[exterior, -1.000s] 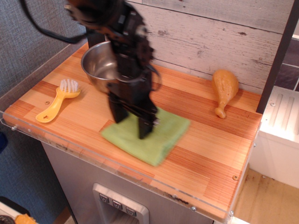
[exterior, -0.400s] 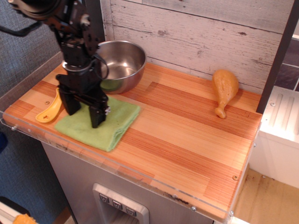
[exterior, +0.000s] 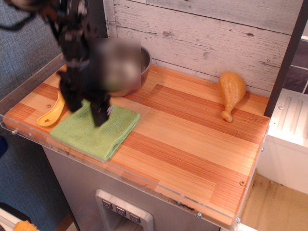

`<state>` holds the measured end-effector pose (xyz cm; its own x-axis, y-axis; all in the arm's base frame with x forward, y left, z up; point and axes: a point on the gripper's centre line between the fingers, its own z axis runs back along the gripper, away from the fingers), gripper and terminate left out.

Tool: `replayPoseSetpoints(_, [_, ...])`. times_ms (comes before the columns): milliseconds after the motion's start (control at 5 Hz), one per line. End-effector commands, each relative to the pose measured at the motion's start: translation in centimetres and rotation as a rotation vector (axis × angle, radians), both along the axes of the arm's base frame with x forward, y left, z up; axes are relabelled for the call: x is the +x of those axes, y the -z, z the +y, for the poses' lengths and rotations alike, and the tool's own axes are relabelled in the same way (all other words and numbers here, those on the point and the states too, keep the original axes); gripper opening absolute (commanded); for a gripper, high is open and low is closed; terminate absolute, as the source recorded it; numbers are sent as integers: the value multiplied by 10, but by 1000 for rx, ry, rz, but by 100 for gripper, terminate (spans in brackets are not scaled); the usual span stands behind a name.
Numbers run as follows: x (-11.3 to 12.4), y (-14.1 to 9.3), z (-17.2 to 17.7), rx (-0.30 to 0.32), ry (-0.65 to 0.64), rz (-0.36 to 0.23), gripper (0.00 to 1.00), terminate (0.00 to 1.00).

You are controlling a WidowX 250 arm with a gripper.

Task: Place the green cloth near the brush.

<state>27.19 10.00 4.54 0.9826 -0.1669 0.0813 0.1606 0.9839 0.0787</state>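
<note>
The green cloth (exterior: 103, 134) lies flat at the counter's front left corner. The yellow brush (exterior: 49, 116) lies just left of it, touching or nearly touching the cloth's left edge; its bristle end is hidden behind my arm. My gripper (exterior: 86, 109) points down over the cloth's back left part. Its two black fingers (exterior: 100, 114) stand apart with their tips just above the cloth. No fold of cloth shows between them.
A steel bowl (exterior: 126, 67), partly blurred, stands behind the cloth against the plank wall. An orange-yellow toy drumstick (exterior: 231, 94) lies at the back right. The counter's front edge (exterior: 144, 182) has a clear plastic lip. A white unit (exterior: 288, 139) stands to the right.
The gripper and the green cloth have moved left from the counter's middle to the front left corner beside the brush. The last move was small.
</note>
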Motion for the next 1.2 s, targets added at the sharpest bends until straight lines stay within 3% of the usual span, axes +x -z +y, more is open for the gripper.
replayPoseSetpoints(0, [-5, -43, 7, 10, -26, -62, 100, 0])
replayPoseSetpoints(400, [-13, -38, 13, -22, -138, -13, 100, 0])
replayPoseSetpoints(800, [-15, -34, 14, -17, -144, 19, 100, 0])
replayPoseSetpoints(1000, [-15, -34, 14, -17, -144, 19, 100, 100])
